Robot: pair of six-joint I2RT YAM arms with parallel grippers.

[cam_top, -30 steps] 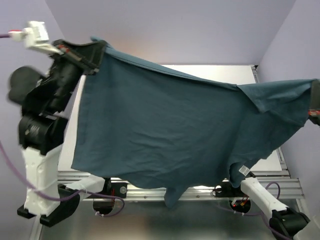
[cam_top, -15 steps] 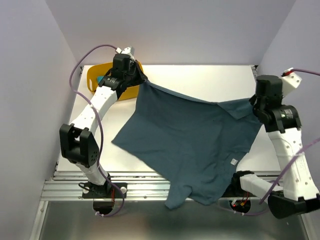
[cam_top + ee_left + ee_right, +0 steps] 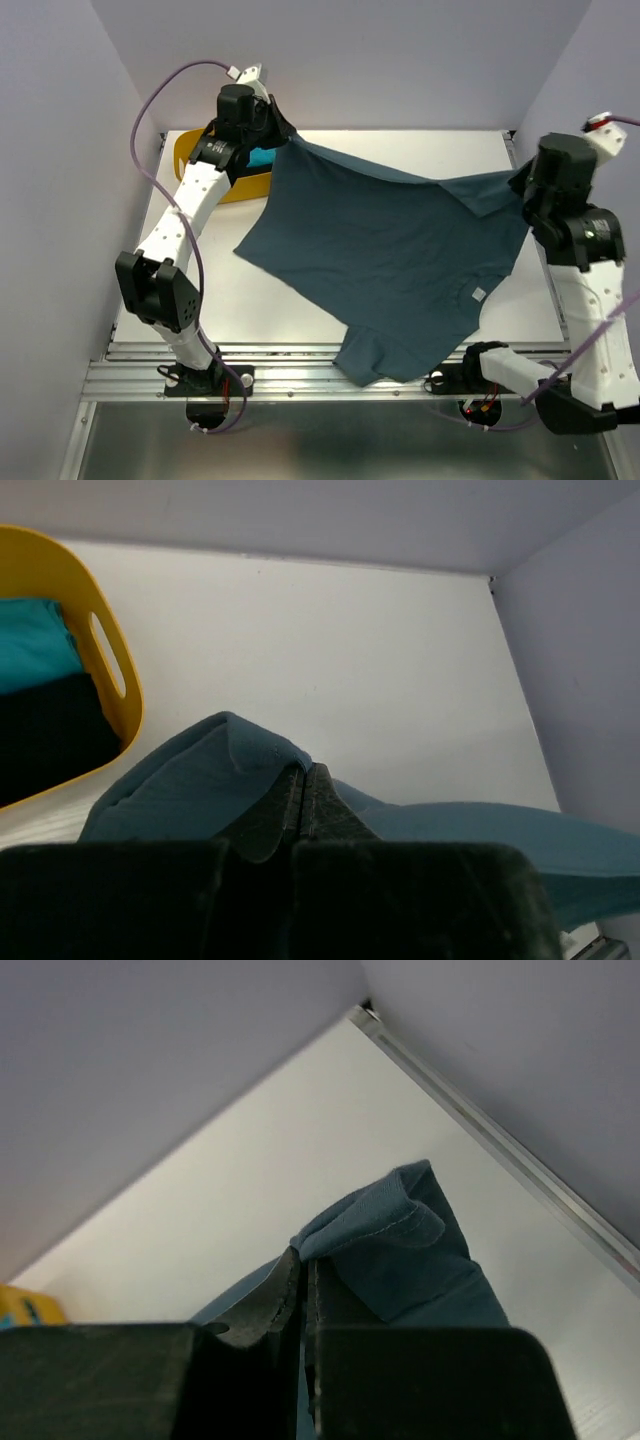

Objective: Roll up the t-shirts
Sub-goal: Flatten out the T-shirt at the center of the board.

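Tabletop (image 3: pixel 400 150) under t-shirt (image 3: pixel 385 255), apparently stretched between grippers (image 3: pixel 305 780) (image 3: pixel 305 1270)

slate-blue t-shirt (image 3: pixel 390 250): 1 | turquoise t-shirt (image 3: pixel 35 640): 1 | black t-shirt (image 3: pixel 45 745): 1 | yellow tub (image 3: pixel 188 160): 1 | arms (image 3: pixel 185 215): 2

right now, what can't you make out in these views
- Top view: the table under the slate-blue t-shirt, covered by the cloth.
- Left wrist view: the yellow tub, turquoise t-shirt and black t-shirt are cut off by the left edge.
- Wrist views: most of the slate-blue t-shirt, behind the shut jaws of the left gripper and right gripper.
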